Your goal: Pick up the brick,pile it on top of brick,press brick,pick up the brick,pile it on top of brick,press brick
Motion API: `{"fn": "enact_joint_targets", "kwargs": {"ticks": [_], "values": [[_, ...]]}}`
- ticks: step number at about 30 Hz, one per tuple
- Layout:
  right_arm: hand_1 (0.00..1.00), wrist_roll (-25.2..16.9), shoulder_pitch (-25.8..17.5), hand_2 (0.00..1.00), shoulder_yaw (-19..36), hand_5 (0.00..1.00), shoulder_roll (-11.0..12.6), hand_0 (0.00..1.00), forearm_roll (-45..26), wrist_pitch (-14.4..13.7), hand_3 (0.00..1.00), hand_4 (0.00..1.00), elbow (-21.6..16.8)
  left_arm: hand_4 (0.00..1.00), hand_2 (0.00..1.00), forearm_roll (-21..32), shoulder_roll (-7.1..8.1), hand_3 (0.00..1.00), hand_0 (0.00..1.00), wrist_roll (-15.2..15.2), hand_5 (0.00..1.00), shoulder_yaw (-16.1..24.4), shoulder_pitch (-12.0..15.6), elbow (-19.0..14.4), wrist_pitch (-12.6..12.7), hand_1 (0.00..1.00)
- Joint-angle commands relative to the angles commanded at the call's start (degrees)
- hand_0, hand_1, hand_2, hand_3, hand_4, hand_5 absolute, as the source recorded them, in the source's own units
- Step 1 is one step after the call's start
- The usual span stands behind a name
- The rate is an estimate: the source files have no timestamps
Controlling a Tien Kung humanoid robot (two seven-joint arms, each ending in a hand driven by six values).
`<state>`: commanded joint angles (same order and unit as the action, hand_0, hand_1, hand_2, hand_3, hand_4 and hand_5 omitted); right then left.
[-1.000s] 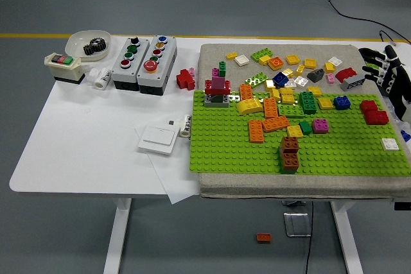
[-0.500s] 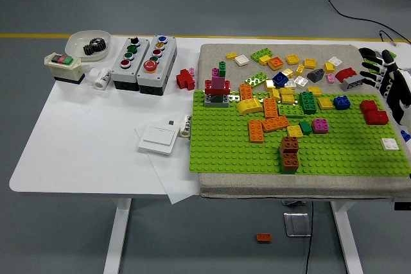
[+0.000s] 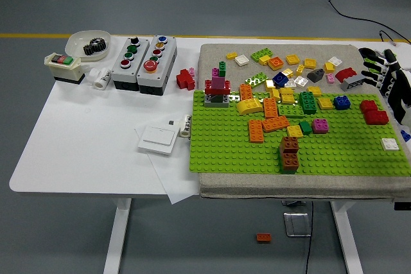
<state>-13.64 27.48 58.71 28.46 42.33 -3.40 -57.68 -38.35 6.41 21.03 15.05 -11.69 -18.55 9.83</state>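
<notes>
Over at the table's right edge the robot's right hand (image 3: pixel 385 76) hangs with fingers spread, holding nothing, near the grey-and-red bricks. On the green baseplate (image 3: pixel 359 155) a brown brick stack (image 3: pixel 289 154) stands near the front and a mixed tower (image 3: pixel 218 88) at the back left, with loose bricks (image 3: pixel 289 68) scattered behind. Those stacks suit piling already done, or more to come; I can't say which.

Two button boxes (image 3: pixel 142 61), one green baseplate (image 3: pixel 347 155), one bowl (image 3: pixel 80 42).
</notes>
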Motion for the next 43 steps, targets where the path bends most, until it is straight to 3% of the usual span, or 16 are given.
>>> {"fn": "enact_joint_targets", "kwargs": {"ticks": [43], "values": [[0.824,0.20,-0.84,0.826,0.60,0.995,-0.80,0.877,0.81,0.71,0.817,0.998,1.42,0.699,0.816,-1.28,-0.12,0.611,0.876,0.63,0.680,0.60,-0.19,-0.03,-0.20,0.816]]}}
